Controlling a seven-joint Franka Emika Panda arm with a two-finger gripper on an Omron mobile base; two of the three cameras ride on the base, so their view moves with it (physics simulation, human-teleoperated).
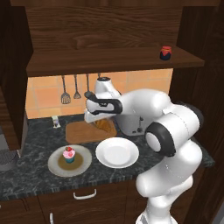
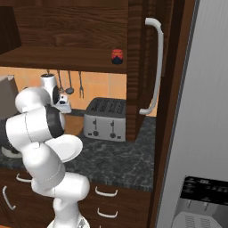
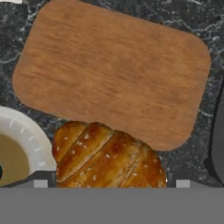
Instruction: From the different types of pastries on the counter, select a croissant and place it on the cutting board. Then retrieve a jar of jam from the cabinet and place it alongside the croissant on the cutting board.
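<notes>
My gripper point(image 3: 111, 183) is shut on the golden-brown croissant point(image 3: 109, 158), which fills the gap between the fingertips point(image 3: 40, 183). Beyond it lies the brown wooden cutting board point(image 3: 113, 70), bare, with the croissant over its near edge. In the left base view the gripper point(image 1: 99, 120) holds the croissant point(image 1: 105, 126) at the right end of the cutting board point(image 1: 81, 131), low over it. The pink-frosted cupcake point(image 1: 68, 154) stands on a grey-tan plate point(image 1: 83, 164). The red-lidded jar of jam point(image 1: 165, 53) sits on the cabinet shelf point(image 1: 109, 61), also the jar of jam point(image 2: 117, 56).
A bare white plate point(image 1: 117, 152) lies at the counter's front, right of the cupcake plate. A silver toaster point(image 2: 105, 119) stands behind my arm, right of the board. Utensils point(image 1: 65, 92) hang on the tiled wall. A tall cabinet with a white handle point(image 2: 153, 67) rises to the right.
</notes>
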